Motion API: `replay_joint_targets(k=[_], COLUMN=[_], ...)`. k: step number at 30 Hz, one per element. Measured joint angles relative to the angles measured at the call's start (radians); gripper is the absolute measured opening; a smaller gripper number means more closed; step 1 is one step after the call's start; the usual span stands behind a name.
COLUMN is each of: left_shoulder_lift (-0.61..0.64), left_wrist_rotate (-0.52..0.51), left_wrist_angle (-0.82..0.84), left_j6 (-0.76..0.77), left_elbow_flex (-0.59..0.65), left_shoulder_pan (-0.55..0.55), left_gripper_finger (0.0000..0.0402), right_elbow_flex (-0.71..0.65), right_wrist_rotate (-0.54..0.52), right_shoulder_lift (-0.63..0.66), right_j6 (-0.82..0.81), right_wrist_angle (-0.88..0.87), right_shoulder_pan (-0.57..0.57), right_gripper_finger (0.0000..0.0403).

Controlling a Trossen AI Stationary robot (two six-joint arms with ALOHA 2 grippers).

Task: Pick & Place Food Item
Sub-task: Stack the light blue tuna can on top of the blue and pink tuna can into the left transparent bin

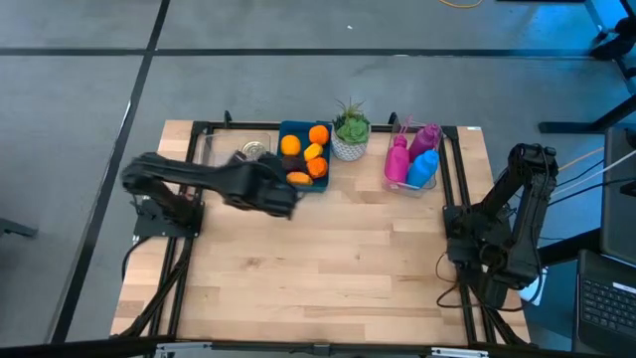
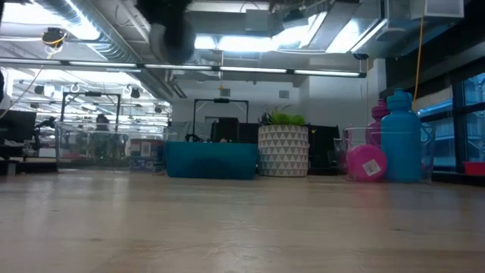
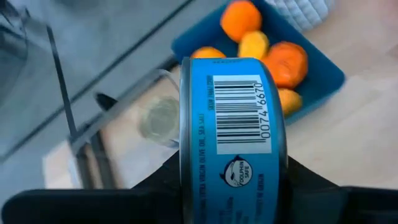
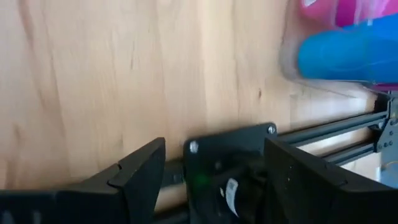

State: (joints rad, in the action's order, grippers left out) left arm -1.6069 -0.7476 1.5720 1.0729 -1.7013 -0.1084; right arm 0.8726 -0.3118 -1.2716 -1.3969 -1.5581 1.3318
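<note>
While clamped between the left gripper point(image 3: 233, 186) jaws, one round blue-labelled tin can point(image 3: 233, 134), its lower part cut off. Beyond the jaws, one blue plastic tray point(image 1: 301, 159) with five orange and yellow food pieces point(image 3: 285, 63), and one clear container point(image 1: 238, 151) with one hard-to-read round can point(image 1: 253, 151). Right gripper point(image 4: 214, 174) moving slowly over the table point(image 1: 328, 249) edge, jaws apart, nothing between.

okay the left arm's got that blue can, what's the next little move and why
Probably carry it sideways, clear of the blue tray. The left tool grips the blue tin can and hangs near the tray's corner, with the clear container beside it. Where the can belongs isn't shown.
</note>
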Motion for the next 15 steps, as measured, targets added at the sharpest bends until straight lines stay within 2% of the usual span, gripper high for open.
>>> replay_joint_targets(k=[6, 15], left_shoulder_lift=[0.176, 0.261], left_wrist_rotate=[-0.120, -0.264], left_wrist_angle=[0.000, -0.001], left_j6=[-0.189, -0.633], left_elbow_flex=[0.116, 0.303], left_shoulder_pan=[-0.021, 0.026], left_gripper_finger=[0.0112, 0.0112], right_elbow_flex=[0.000, 0.000], right_wrist_rotate=[-0.079, -0.181], right_shoulder_lift=[0.000, 0.000], right_j6=[-0.092, -0.136], right_wrist_angle=[0.065, 0.237], right_shoulder_pan=[-0.068, -0.205], right_gripper_finger=[0.0269, 0.0269])
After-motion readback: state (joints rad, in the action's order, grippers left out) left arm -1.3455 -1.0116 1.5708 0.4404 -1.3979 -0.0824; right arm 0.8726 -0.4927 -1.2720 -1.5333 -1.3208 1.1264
